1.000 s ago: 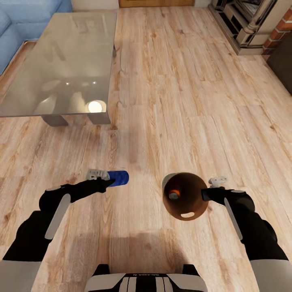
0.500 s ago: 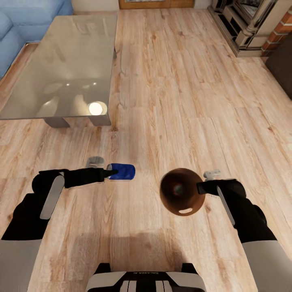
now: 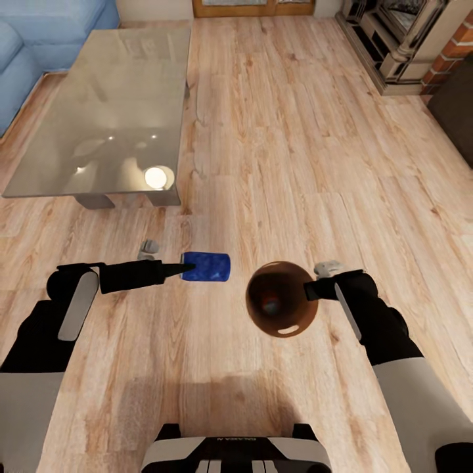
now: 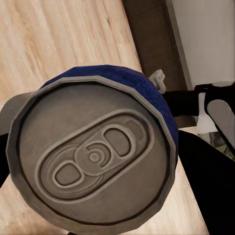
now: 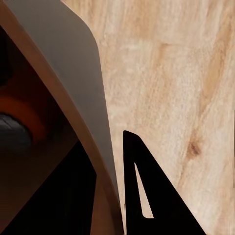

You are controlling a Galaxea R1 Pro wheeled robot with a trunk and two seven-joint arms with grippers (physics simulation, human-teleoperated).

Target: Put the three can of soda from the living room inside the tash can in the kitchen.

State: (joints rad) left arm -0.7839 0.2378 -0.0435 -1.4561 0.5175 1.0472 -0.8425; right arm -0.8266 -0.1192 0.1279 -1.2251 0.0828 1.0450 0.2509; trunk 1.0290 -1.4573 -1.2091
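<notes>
Fingers of the left gripper (image 3: 187, 268) are clamped on one dark blue soda can (image 3: 206, 267), which lies on its side in the air above the floor (image 3: 276, 131), its silver top (image 4: 93, 159) facing back along the arm. Fingers of the right gripper (image 3: 309, 290) pinch the rim of the trash can (image 3: 281, 308): in the right wrist view the wall (image 5: 81, 98) passes between them, with one dark finger (image 5: 147, 188) outside. That tan bin hangs tilted, its brown mouth open toward the robot, and one orange can (image 5: 22, 115) lies inside, seen as an orange patch; whether a second is under it I cannot tell.

Going by size, the light wood floor is the largest thing, bare and wide ahead and to the right. Next comes one glass-topped coffee table (image 3: 112, 112) ahead on the left, its near edge well apart from both arms. One blue sofa (image 3: 39, 33) sits beyond its far left corner. One brick fireplace (image 3: 420, 39) stands at the far right.

Blue can and bin mouth are near each other, with a clear gap between them.
</notes>
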